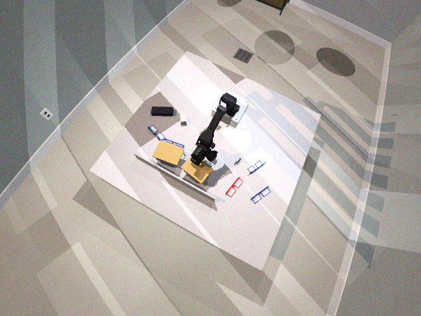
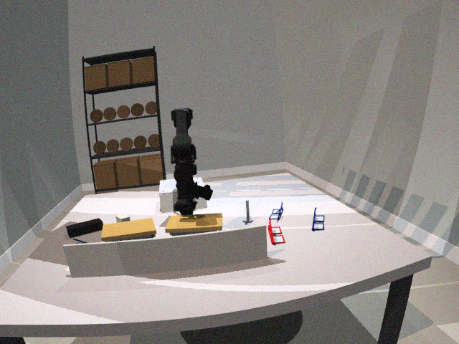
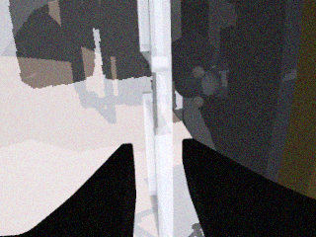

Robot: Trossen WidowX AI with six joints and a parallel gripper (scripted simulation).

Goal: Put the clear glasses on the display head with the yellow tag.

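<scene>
The clear glasses (image 3: 160,64) run upright through the wrist view as a pale frame between my fingertips. My gripper (image 3: 157,150) is slightly open, with a narrow gap on each side of the frame. A dark grey display head (image 3: 242,123) is close on the right; contact between it and the glasses cannot be told. A yellow slab (image 1: 205,175) (image 2: 194,223) (image 3: 303,148) sits over this spot, under the arm's wrist. The other yellow slab (image 1: 168,153) (image 2: 128,229) is to its left in the top and exterior views. The bridge, temples and ears cannot be made out.
A long grey panel (image 1: 176,178) (image 2: 166,251) stands in front of both slabs. Red glasses (image 2: 270,231) and blue glasses (image 2: 314,220) lie to the right, near a small post (image 2: 247,211). A black case (image 1: 162,110) (image 2: 84,227) and small white block (image 1: 183,118) are left.
</scene>
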